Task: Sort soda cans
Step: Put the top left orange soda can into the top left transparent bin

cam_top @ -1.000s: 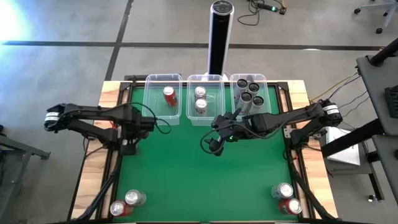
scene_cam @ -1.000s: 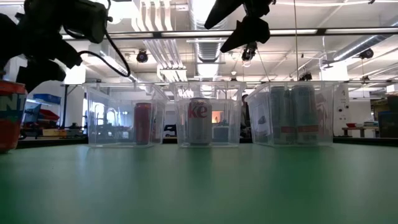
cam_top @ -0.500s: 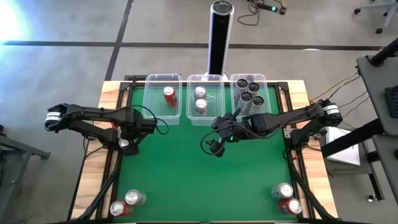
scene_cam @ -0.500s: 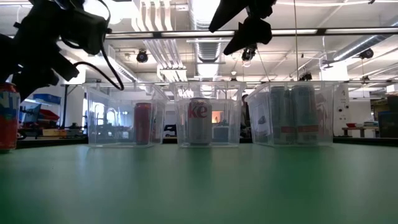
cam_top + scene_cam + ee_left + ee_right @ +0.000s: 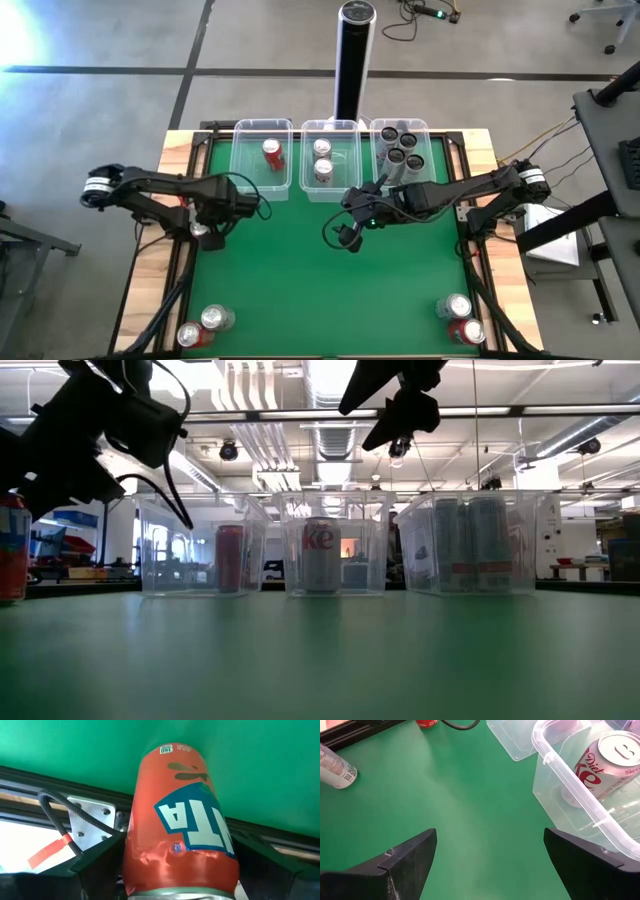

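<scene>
Near edge: loose soda cans (image 5: 203,327) at both front corners of the green surface (image 5: 320,280), unsorted. Mid-surface, left side: left tool (image 5: 203,232) clamped on an orange can (image 5: 177,827), low by the surface's edge rail. Right tool (image 5: 348,237) hovers centre, fingers wide apart, holding nothing. Far: three clear tubs (image 5: 262,157) holding sorted cans. Risk: orange can clips a tub wall during transfer, or slips from the clamp.
</scene>
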Robot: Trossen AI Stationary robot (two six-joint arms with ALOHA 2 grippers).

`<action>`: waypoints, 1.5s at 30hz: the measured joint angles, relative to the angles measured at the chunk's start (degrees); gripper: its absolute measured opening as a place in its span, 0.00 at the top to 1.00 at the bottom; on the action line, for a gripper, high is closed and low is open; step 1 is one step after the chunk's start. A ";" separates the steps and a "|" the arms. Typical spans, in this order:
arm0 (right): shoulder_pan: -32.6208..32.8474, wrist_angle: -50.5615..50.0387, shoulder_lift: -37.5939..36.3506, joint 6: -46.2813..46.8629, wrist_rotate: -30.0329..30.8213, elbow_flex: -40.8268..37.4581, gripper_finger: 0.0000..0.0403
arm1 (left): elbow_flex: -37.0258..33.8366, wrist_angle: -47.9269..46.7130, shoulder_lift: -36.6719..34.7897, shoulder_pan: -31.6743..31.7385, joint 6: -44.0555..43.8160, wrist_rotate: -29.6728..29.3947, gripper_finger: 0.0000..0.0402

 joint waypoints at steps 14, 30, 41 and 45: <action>0.26 -1.17 0.00 0.56 -1.25 0.00 0.10 | -1.21 -2.85 0.13 -0.46 1.53 -1.97 0.20; 0.50 -4.13 -0.87 2.23 -2.67 0.00 0.10 | 6.73 -4.57 -6.14 -1.92 -7.79 -1.07 0.29; 0.21 -4.07 -0.92 0.93 3.27 0.00 0.10 | 36.69 -4.44 -8.01 -1.79 -20.63 -8.01 0.29; -0.81 -2.65 -0.92 -0.22 5.03 0.00 0.10 | 44.42 -4.43 -3.55 2.67 -17.51 -10.35 0.29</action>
